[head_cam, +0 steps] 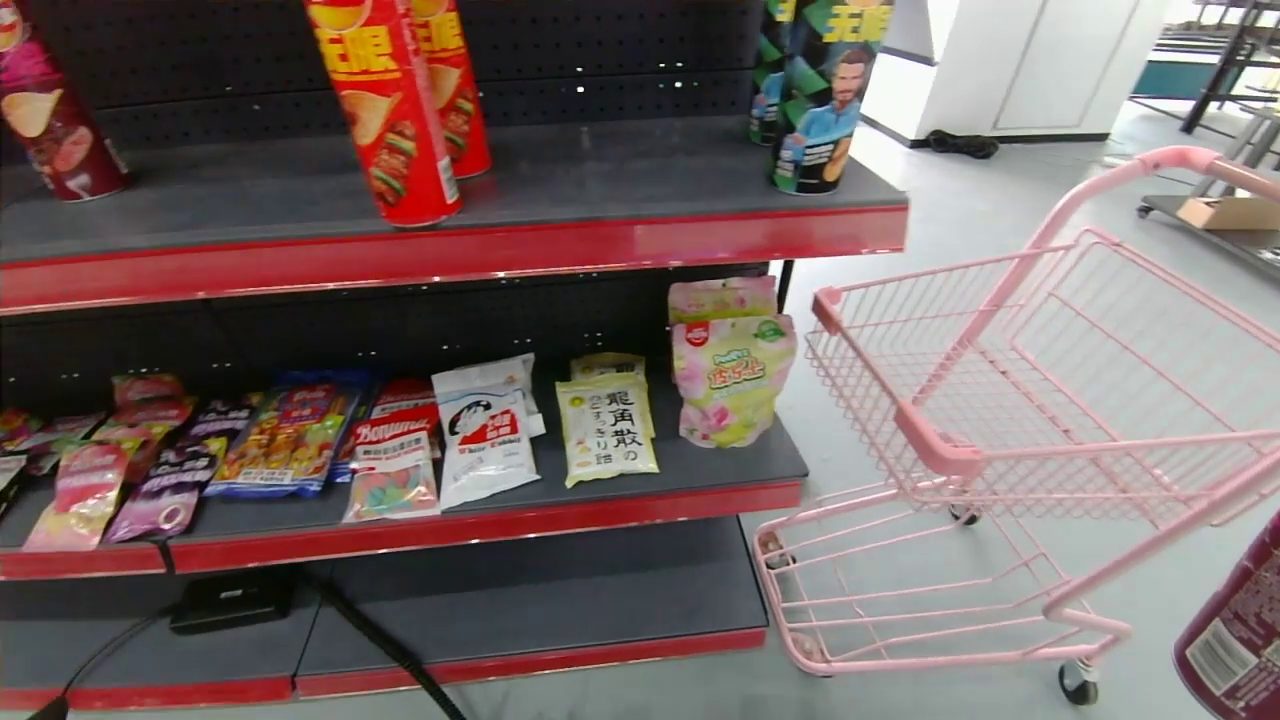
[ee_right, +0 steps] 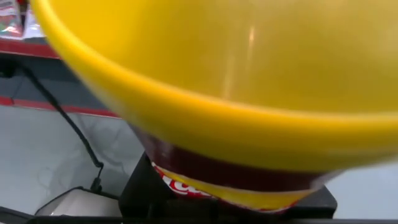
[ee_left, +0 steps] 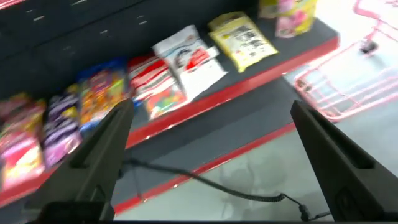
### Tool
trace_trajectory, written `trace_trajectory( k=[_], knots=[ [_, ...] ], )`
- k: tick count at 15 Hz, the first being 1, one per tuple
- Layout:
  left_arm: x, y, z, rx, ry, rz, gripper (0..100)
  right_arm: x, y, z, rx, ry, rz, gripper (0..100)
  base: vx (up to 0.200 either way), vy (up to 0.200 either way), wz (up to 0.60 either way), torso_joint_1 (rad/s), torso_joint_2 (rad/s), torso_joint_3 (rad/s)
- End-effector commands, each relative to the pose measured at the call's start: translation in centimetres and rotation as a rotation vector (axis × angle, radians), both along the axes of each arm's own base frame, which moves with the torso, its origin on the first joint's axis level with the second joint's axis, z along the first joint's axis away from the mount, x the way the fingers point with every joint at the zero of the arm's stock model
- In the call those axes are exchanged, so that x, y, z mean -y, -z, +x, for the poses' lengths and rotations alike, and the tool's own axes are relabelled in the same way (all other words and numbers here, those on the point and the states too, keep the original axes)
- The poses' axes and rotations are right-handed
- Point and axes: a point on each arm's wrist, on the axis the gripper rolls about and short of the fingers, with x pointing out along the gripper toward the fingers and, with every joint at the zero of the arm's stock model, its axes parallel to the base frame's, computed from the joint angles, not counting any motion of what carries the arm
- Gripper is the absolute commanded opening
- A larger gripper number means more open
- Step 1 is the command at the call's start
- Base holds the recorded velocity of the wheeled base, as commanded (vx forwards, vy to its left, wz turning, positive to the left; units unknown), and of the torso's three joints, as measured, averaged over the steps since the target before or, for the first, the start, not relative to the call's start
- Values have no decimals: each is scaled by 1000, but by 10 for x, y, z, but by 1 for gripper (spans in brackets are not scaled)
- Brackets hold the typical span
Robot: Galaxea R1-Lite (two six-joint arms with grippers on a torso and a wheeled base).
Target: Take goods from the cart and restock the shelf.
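Note:
A maroon chip can with a yellow lid hangs at the lower right, beside the pink cart; my right gripper is shut on it, and its fingers are outside the head view. The cart's wire basket looks empty. On the shelf's top board stand two red chip cans, a maroon can at far left and green-black cans at the right end. My left gripper hangs open, fingers wide apart, low before the snack bags.
The middle board carries a row of snack bags, from pink and purple packs at left to a white bag, a yellow bag and a green-pink pouch. On the bottom board lies a black box with cables. Open floor lies behind the cart.

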Motion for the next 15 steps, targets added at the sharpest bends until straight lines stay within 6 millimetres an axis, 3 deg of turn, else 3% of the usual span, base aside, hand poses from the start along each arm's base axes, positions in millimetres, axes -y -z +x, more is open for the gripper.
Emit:
trace_trajectory(
  k=[1, 4, 7, 15],
  knots=[
    [0, 0, -1, 6, 0, -1, 100, 0, 0, 1, -4, 2, -1, 0, 0, 0, 0, 0, 0, 0],
    [-1, 0, -2, 13, 3, -3, 100, 0, -2, -1, 22, -9, 19, 0, 0, 0, 0, 0, 0, 0],
    [-1, 2, -4, 14, 4, -4, 100, -3, -4, 2, 103, -82, 87, 0, 0, 200, 0, 2, 1, 2],
    [-2, 2, -7, 31, 4, -7, 100, -2, 4, 0, 100, -89, 31, 0, 0, 200, 0, 4, 1, 3]
  ],
)
